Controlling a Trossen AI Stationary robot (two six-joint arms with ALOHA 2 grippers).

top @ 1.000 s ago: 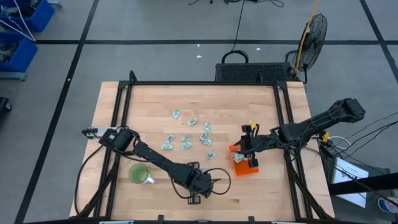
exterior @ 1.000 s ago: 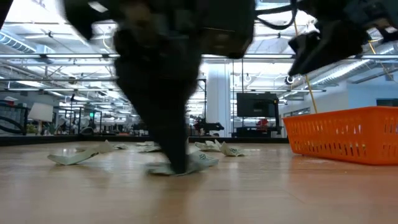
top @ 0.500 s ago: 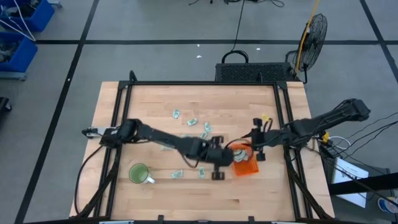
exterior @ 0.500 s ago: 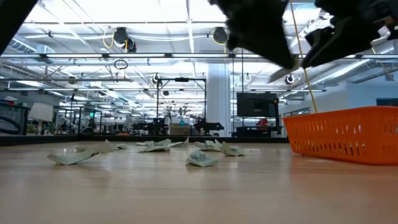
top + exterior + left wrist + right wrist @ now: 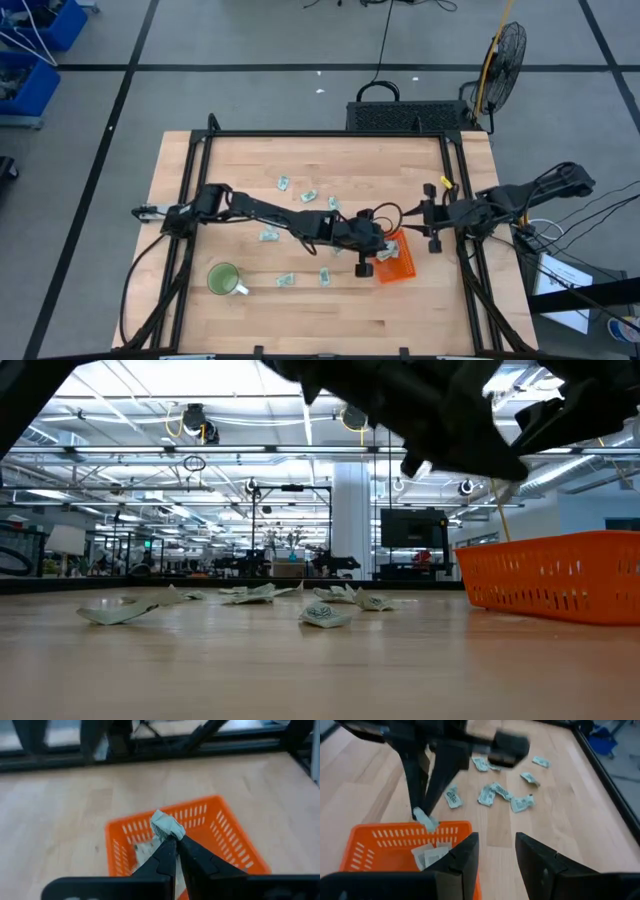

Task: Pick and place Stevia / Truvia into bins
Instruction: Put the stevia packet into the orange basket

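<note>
My left gripper hangs over the orange tray, shut on one pale green and white sachet. In the high view it is at the tray's left side. A few sachets lie flat in the tray. Several more sachets lie scattered flat on the table left of the tray. My right gripper stands open right of the tray, above the table, with nothing between its fingers. My left gripper pinches one end of the sachet between its two fingertips. The fingers slant down from the table's left. The crumpled sachet sticks out past the tips, lifted clear over the tray.
A round green mug stands near the table's front left. Two sachets lie between the mug and the tray. A black frame rail runs round the table top. Bare wood lies along the near edge.
My left gripper has risen from the table near its front edge and swung right and away to above the orange tray, tipping from pointing down to slanting, with a sachet lifted clear. My right gripper has drawn back from the tray toward the right edge.
</note>
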